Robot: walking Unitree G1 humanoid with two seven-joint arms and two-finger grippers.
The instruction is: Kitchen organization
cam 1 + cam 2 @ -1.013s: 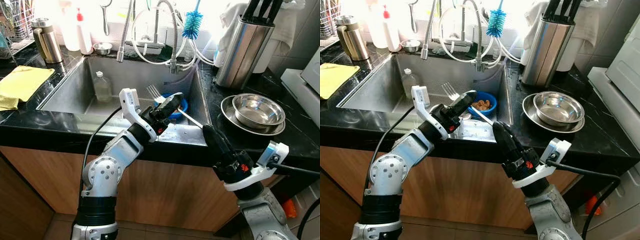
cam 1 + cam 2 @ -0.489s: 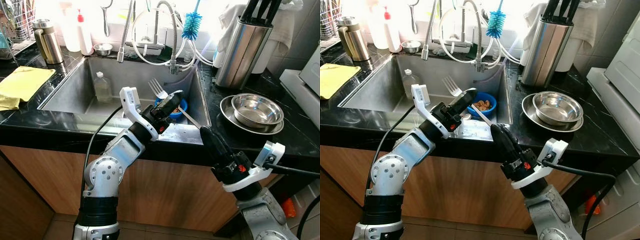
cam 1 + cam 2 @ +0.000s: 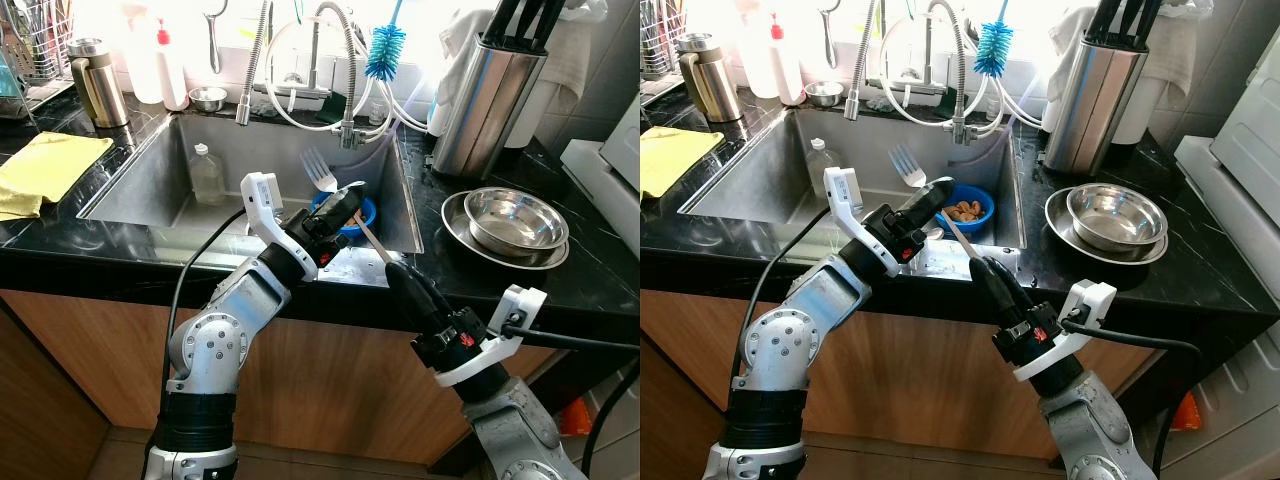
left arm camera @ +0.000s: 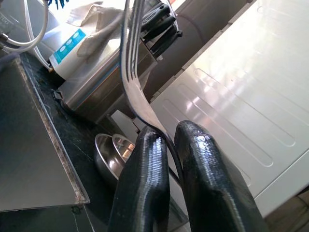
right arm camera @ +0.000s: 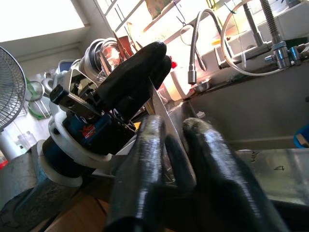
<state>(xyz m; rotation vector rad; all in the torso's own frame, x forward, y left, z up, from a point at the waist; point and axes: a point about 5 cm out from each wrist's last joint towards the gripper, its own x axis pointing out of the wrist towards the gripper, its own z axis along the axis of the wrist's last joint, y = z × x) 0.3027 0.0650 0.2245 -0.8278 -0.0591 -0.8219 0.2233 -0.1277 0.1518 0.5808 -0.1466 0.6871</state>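
Hidden: fork (image 3: pixel 320 170) handle, covered by tool fingers.
Fork: one, tines up, over the sink (image 3: pixel 150 180).
Left tool (image 3: pixel 345 205): clamped on fork.
Right tool (image 3: pixel 395 278): fingers slightly open around the fork's handle end.
Steel bowls (image 3: pixel 515 218): two, stacked on tabletop (image 3: pixel 590 265).

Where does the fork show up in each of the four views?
Left eye: fork near centre, tines up over the sink.
Right eye: fork left of centre, same pose.
Left wrist: rising from that claw's fingers.
Right wrist: handle leaving the left claw.
Shared landmark: the left claw gripping it.
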